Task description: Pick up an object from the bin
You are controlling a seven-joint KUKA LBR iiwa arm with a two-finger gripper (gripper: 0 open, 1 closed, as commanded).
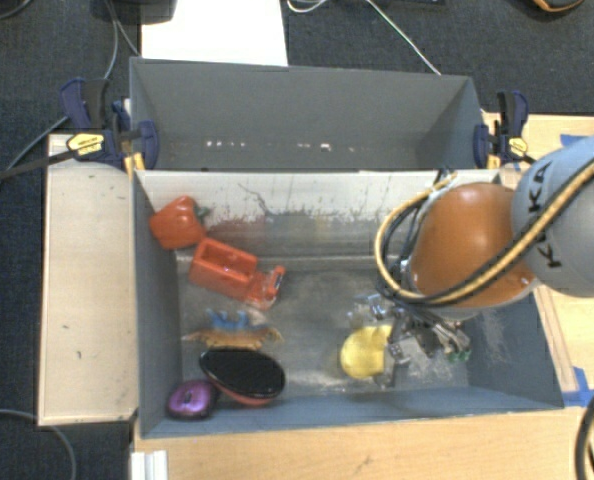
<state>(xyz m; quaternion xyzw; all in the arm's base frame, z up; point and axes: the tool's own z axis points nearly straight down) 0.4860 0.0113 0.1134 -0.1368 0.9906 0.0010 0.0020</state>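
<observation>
- Left of the bin (297, 118) we see an orange pepper-shaped toy (174, 223) far and a purple lump (189, 399) near.
- Next right: red-orange block (225, 265), black oval dish (242, 376).
- Yellow ball (360, 355) right of centre, towards the near wall.
- Tool (402, 348) low, just right of the ball; we can't tell whether it's open or closed.

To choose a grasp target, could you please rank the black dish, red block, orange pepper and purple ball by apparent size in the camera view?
1. black dish and red block: look about alike, so unranked
2. orange pepper
3. purple ball
</observation>
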